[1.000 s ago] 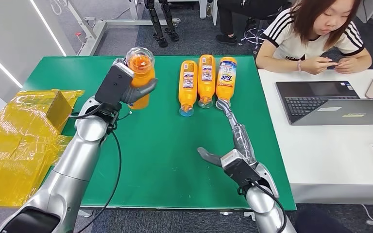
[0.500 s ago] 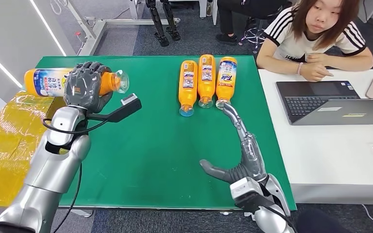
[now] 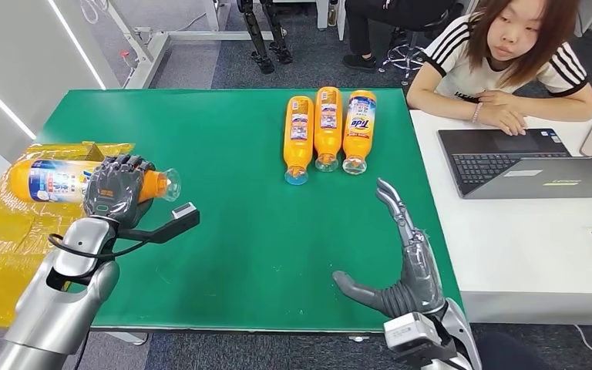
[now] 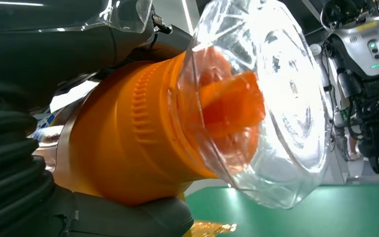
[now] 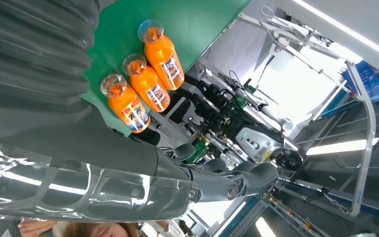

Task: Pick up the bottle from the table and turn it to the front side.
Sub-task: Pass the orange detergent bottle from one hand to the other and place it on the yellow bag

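Note:
My left hand (image 3: 117, 190) grips an orange bottle (image 3: 50, 180) with a blue and white label, held sideways over the table's left edge, its clear cap (image 3: 169, 185) pointing right. Up close in the left wrist view, the bottle's orange neck (image 4: 128, 133) and clear cap (image 4: 271, 98) sit in my left hand (image 4: 29, 148). My right hand (image 3: 405, 262) hovers open, fingers straight, above the table's front right part. Three more orange bottles (image 3: 327, 127) lie side by side at the back of the green table (image 3: 254, 231), caps toward me; they also appear in the right wrist view (image 5: 143, 89).
Yellow wrapped packages (image 3: 15, 231) lie left of the table. A white desk (image 3: 524, 231) with a laptop (image 3: 524, 162) stands to the right, and a person (image 3: 509, 62) sits behind it. Robot legs (image 3: 262, 31) stand beyond the table.
My left hand has carried the bottle down and left, from above the table's back left to over its left edge. My right hand has drawn back toward me, away from the lying bottles.

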Motion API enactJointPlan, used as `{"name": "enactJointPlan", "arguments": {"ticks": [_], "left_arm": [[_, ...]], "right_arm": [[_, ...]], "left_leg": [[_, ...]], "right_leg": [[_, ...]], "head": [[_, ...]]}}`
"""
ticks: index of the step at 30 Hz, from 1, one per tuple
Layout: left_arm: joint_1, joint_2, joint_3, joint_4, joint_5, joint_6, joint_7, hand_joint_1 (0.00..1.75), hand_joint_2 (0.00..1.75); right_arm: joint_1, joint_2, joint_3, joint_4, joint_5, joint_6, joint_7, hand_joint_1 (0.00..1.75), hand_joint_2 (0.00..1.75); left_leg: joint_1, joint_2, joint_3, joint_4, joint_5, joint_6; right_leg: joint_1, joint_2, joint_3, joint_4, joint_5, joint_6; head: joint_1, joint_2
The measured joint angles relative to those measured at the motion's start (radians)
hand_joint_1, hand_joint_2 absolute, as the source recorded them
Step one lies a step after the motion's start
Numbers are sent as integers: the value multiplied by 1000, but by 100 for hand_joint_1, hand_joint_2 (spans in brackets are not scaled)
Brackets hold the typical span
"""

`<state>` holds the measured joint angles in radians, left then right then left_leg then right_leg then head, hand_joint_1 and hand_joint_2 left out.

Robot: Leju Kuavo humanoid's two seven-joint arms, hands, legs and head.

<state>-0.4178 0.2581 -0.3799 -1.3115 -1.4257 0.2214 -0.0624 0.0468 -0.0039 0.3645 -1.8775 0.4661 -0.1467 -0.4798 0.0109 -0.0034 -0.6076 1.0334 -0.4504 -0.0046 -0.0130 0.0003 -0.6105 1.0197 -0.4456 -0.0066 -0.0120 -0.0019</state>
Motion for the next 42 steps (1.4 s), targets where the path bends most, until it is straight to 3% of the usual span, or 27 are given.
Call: {"name": "enactJointPlan", "arguments": {"ticks": [9, 17, 28, 40, 41, 42], "left_arm": [[36, 3, 11, 37, 23, 29, -7, 175, 175], [24, -58, 11, 178, 30, 56, -2, 175, 175], [-65, -116, 21, 461, -3, 129, 24, 175, 175], [-168, -139, 47, 730, -35, 179, 41, 172, 175], [-174, -141, 49, 742, -36, 184, 41, 153, 175], [-179, -143, 52, 753, -37, 189, 40, 110, 175]], "right_arm": [[45, -11, -7, -42, 28, -13, 2, 0, 175], [51, -12, -7, -74, 52, -18, 28, 0, 175], [82, -17, -7, -94, 67, -31, 31, 0, 175], [80, -18, -7, -93, 67, -24, 40, 0, 175], [80, -18, -7, -93, 66, -25, 39, 0, 175], [80, -18, -7, -93, 66, -26, 39, 0, 175]], "left_leg": [[0, 0, 0, 0, 0, 0], [0, 0, 0, 0, 0, 0], [0, 1, 0, 0, 0, 0], [0, 0, 0, 0, 0, 0], [0, 0, 0, 0, 0, 0], [0, 0, 0, 0, 0, 0]], "right_leg": [[0, 0, 0, 0, 0, 0], [0, 0, 0, 0, 0, 0], [0, 0, 0, 0, 0, 0], [0, 0, 0, 0, 0, 0], [0, 0, 0, 0, 0, 0], [0, 0, 0, 0, 0, 0]], "head": [[0, 0], [0, 0], [0, 0], [0, 0], [0, 0], [0, 0]]}}
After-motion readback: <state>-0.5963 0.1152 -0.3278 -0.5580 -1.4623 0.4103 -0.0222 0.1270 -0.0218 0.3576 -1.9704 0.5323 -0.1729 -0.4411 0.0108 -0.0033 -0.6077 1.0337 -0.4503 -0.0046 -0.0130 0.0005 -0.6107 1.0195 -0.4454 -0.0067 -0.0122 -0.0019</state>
